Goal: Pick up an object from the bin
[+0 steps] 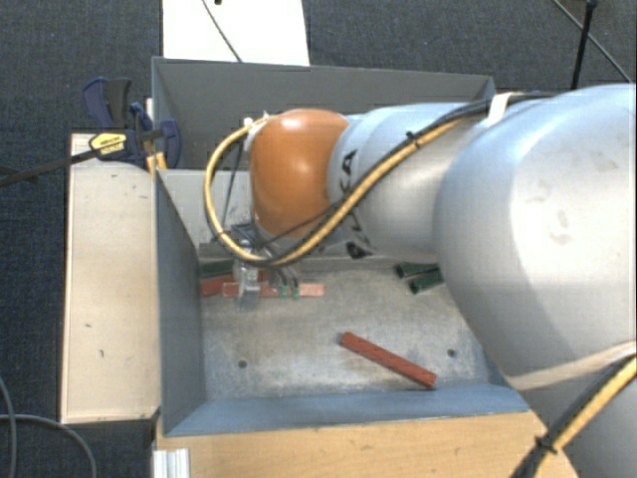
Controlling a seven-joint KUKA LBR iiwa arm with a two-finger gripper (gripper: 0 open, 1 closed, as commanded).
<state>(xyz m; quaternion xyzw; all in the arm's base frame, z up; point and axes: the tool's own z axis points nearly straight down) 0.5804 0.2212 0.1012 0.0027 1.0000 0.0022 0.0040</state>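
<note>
Two reddish-brown flat bars lie in the grey metal bin (181, 366). One, the front bar (388, 359), slants on open floor near the front wall. The other, the back bar (311, 290), lies level at the back left, with the gripper (248, 289) low over its middle. Two small dark green pieces lie beside the arm (418, 187). Whether the gripper is open, or has hold of the back bar, cannot be told
</note>
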